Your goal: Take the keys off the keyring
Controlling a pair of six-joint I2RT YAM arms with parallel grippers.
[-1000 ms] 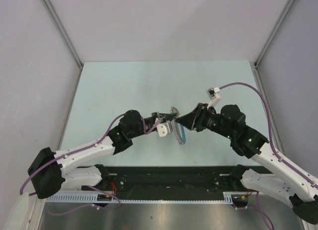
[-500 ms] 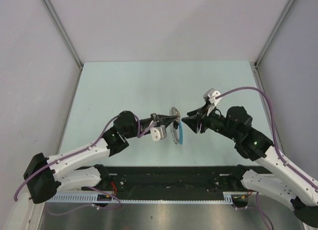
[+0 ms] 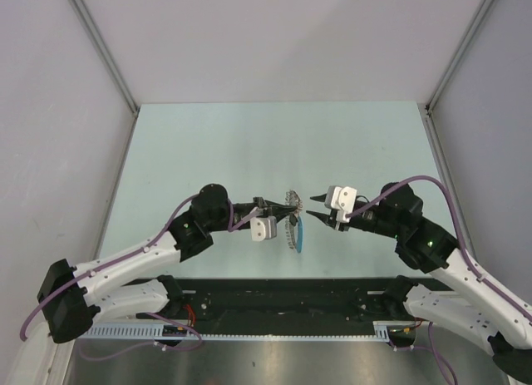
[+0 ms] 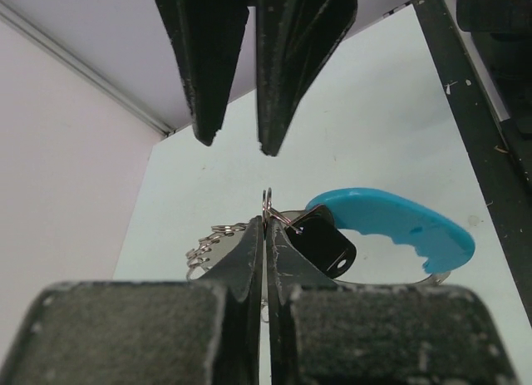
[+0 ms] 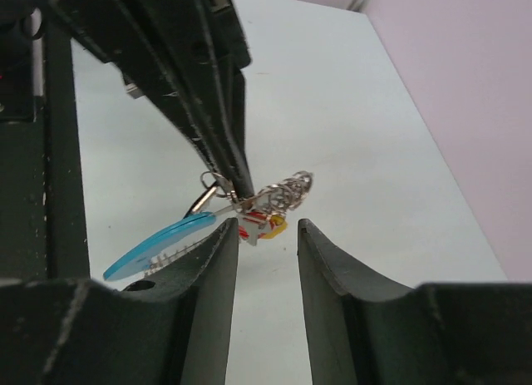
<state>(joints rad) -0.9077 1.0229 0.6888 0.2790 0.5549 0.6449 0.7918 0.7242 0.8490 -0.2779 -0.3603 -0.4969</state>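
Left arm (image 3: 141,254) comes in from the lower left over the pale green bench (image 3: 208,144).

Left claw (image 4: 266,225) is fully closed. Its two tips pinch the keyring (image 4: 267,202), a thin wire loop seen edge-on and standing up out of the pinch. Both wrist views show this grip. From overhead the ring is too small to make out.

The bunch sits at the claw tips, between the two claws, over the near middle of the bench. Its lowest part hangs clear of the bench.

The keys (image 4: 208,242) lie left of the ring in the left wrist view, as a tangle of silvery loops against flat metal. Separate blades cannot be told apart. Overhead they read as a small grey toothed arc at the left claw's tip. The right wrist view adds a small yellow and red charm (image 5: 264,225) hanging under the loops, which neither other view shows.

A black fob (image 4: 326,244) hangs on the ring just right of the pinch. A blue strap (image 4: 391,223) curves away beyond it. Overhead the strap hangs toward the near edge.

Right claw (image 3: 311,204) is partly open, its fingers apart, and it holds nothing. It faces the left claw tip to tip. The left wrist view shows a gap between its tips and the ring. In its own wrist view the bunch sits beyond its fingers, not between them.

Right arm (image 3: 432,245) comes in from the lower right.
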